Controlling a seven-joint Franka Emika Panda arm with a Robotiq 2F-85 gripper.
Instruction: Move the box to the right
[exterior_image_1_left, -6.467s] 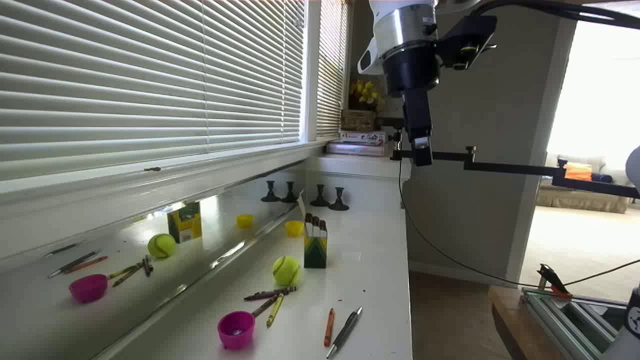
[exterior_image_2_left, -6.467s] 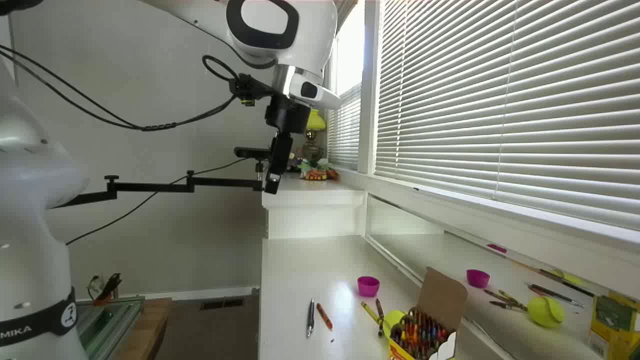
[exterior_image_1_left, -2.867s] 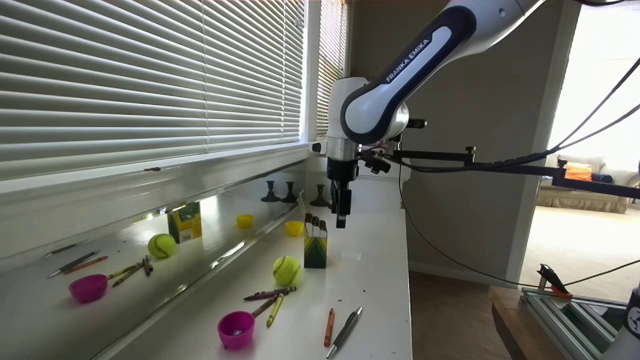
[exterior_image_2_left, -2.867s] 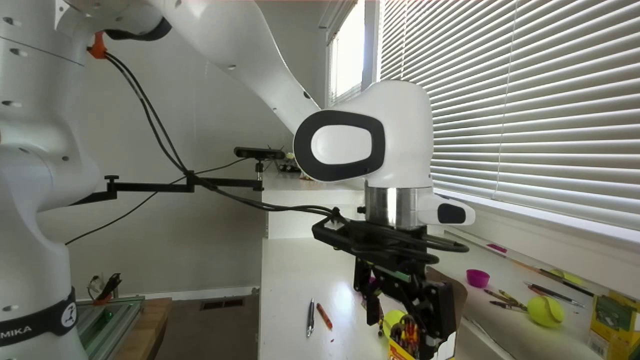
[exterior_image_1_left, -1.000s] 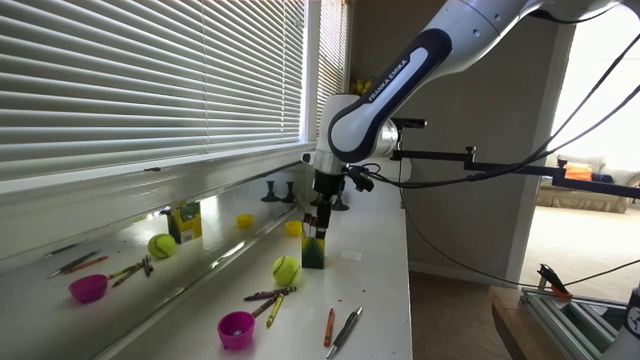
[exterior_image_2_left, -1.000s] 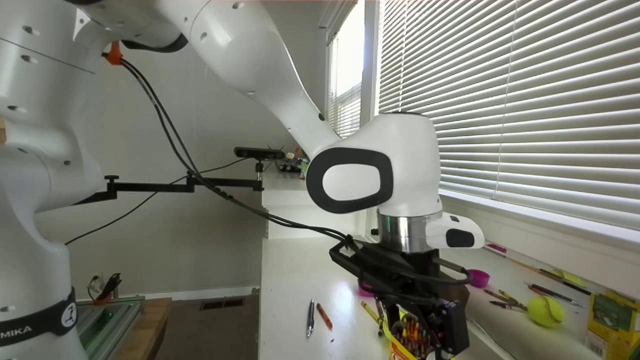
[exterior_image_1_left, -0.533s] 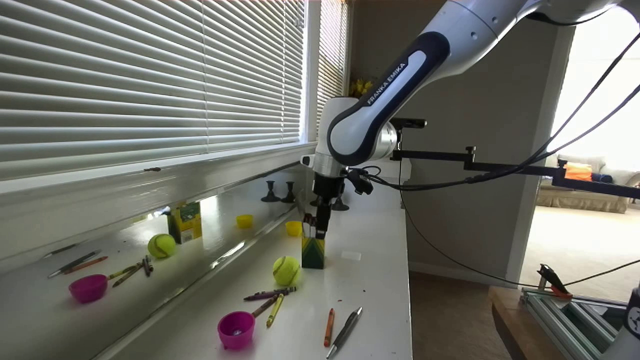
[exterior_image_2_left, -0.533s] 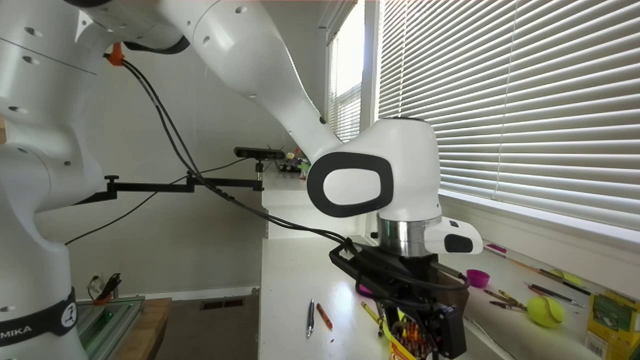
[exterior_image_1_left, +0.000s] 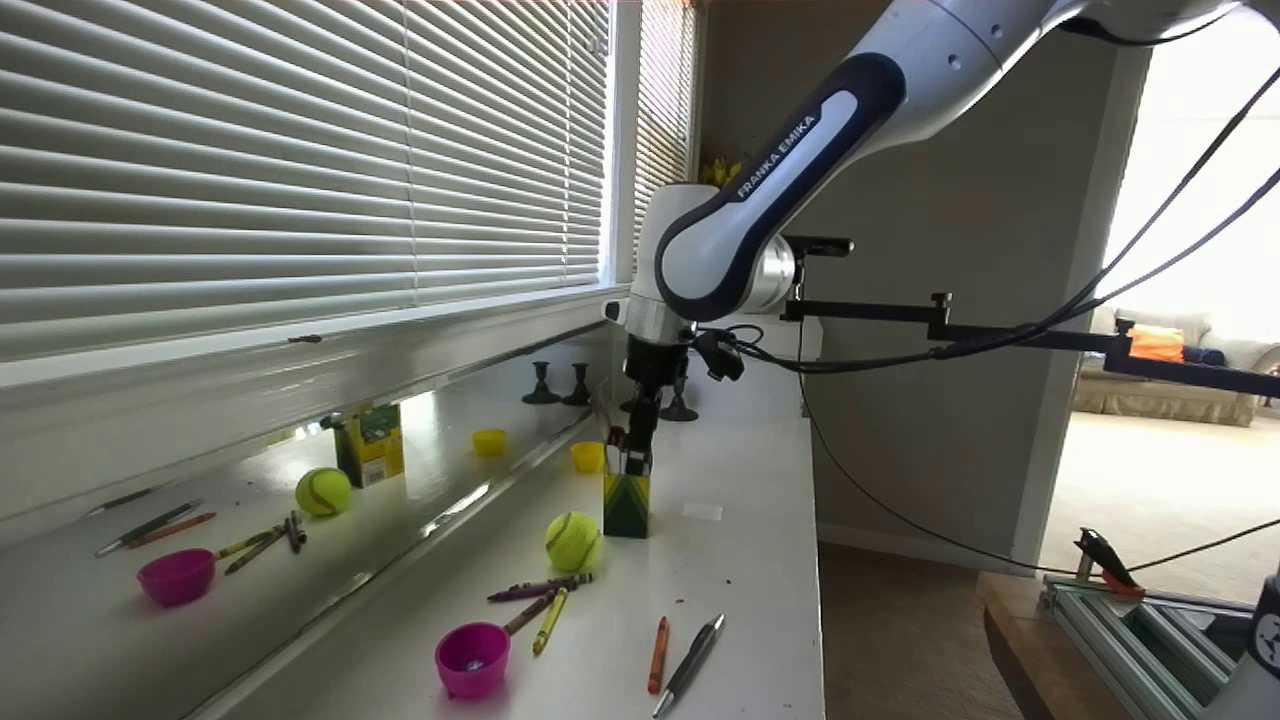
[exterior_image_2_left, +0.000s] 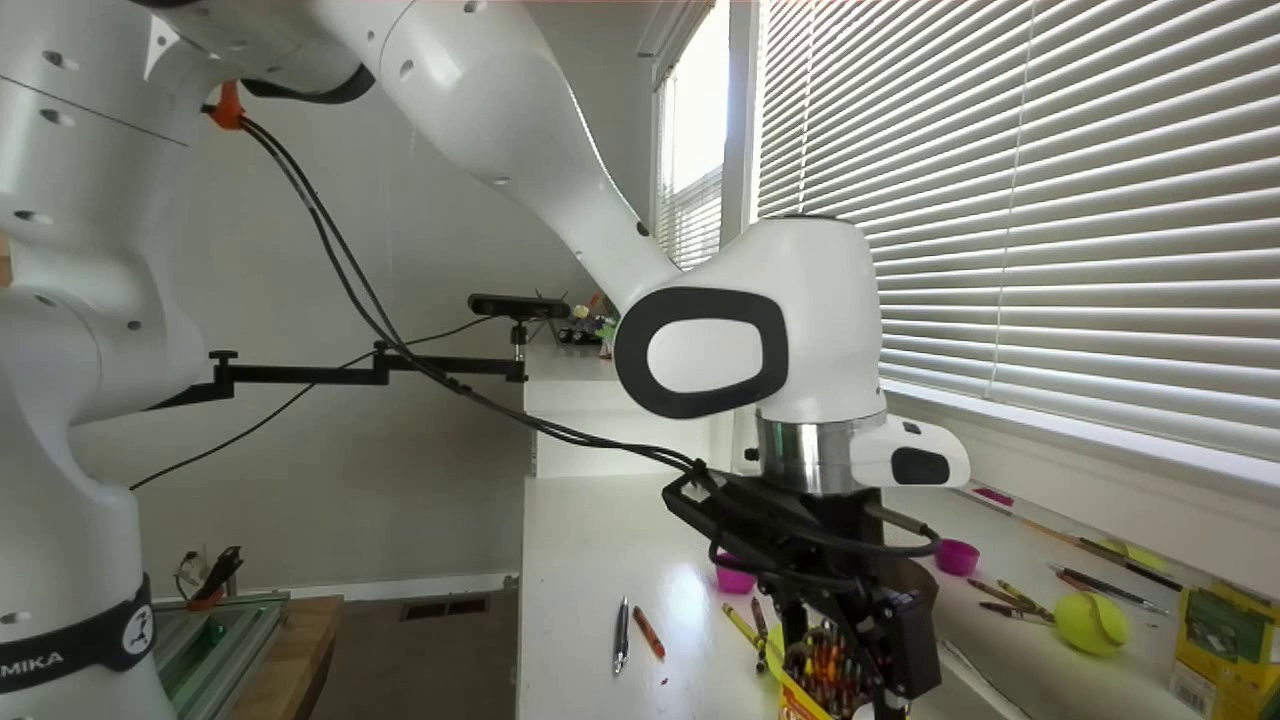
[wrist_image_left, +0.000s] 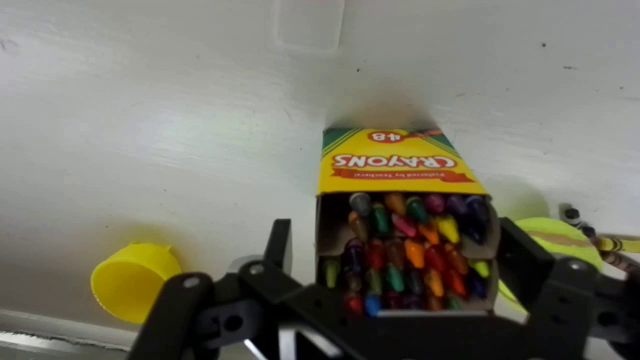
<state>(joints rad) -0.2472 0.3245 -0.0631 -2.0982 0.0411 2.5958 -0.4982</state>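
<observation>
A yellow-and-green cardboard box stands upright, holding multicoloured wax crayons — the black two-fingered gripper straddles its open top, fingers spread apart.

Box: upright on the table, between its window-side and room-side edges.
Gripper: pointing down at the box's top.
Ball: just beside the box, toward the window-side edge.
Pen: nearer the room-side edge.

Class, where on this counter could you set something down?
Free: counter between ball and outer edge, except specks; also between pen and raised ledge. Crowded: from magenta cup through crayons and ball to box, where the tool hangs.
</observation>
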